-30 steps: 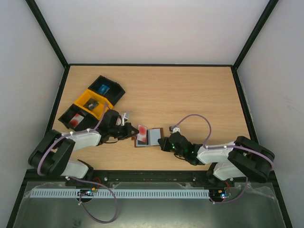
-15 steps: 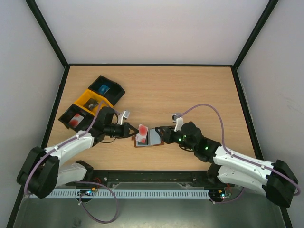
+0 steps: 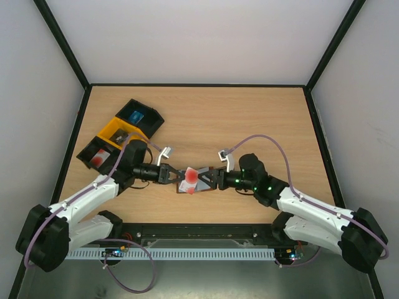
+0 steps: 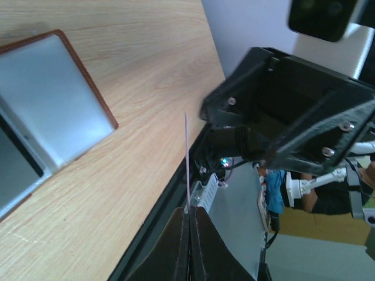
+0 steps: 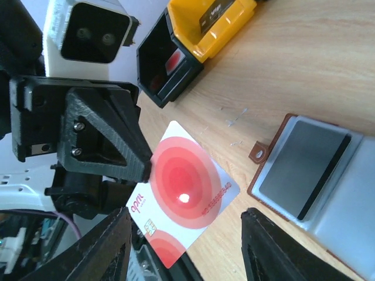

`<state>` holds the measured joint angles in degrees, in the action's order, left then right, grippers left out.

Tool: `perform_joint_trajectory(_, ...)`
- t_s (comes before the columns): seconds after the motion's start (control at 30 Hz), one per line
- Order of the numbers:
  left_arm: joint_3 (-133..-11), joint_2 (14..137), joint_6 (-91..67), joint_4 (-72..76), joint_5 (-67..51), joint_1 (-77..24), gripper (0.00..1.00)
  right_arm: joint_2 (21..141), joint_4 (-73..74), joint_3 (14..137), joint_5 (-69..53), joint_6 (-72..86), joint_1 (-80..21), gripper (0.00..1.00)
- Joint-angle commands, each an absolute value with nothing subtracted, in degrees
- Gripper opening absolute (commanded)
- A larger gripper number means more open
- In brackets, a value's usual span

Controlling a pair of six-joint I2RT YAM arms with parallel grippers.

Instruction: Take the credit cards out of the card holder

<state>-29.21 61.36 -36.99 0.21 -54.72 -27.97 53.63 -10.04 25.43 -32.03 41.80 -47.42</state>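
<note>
My left gripper point(image 3: 169, 174) is shut on the red credit card point(image 3: 189, 177) and holds it well above the open brown card holder point(image 3: 194, 189). In the left wrist view the pinched card point(image 4: 186, 158) shows edge-on above my left gripper point(image 4: 190, 211), with the card holder point(image 4: 47, 99) lying on the table at upper left. My right gripper point(image 3: 211, 179) is open and faces the card from the other side. In the right wrist view the red card point(image 5: 184, 193) hangs before my right gripper point(image 5: 187, 216). The dark grey card point(image 5: 299, 164) lies in the card holder point(image 5: 275, 146).
A yellow bin point(image 3: 121, 134) sits between two black bins point(image 3: 140, 115) at the table's left rear; they also show in the right wrist view point(image 5: 205, 23). The two grippers nearly meet over the card holder. The table's front rail point(image 4: 158, 205) runs in front.
The left gripper has drawn the red card up off the card holder. The right gripper has moved up.
</note>
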Motion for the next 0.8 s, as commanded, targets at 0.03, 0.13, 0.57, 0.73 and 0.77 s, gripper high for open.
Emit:
perform_joint_trajectory(0.03, -30.46, 59.55, -36.34, -0.31, -59.09, -29.17, 0.03, 56.58, -16.94, 24.53, -39.76, 44.52, -46.34, 0.50)
perform_joint_trajectory(0.13, -30.46, 59.28, -36.20, -0.35, -59.56, -29.46, 0.03, 57.65, -17.54, 24.61, -39.94, 44.55, -46.24, 0.47)
perform_joint_trajectory(0.57, -30.37, 59.98, -35.82, -0.15, -60.25, -30.10, 0.03, 56.77, -22.44, 21.34, -41.32, 45.57, -44.97, 0.06)
perform_joint_trajectory(0.73, -31.61, 59.64, -34.59, -3.36, -56.59, -30.02, 0.13, 55.11, -23.10, 20.54, -40.44, 46.08, -44.86, 0.02)
perform_joint_trajectory(0.77, -32.20, 59.63, -34.11, -4.82, -55.11, -29.93, 0.26, 55.03, -23.27, 20.35, -40.19, 46.51, -44.89, 0.02)
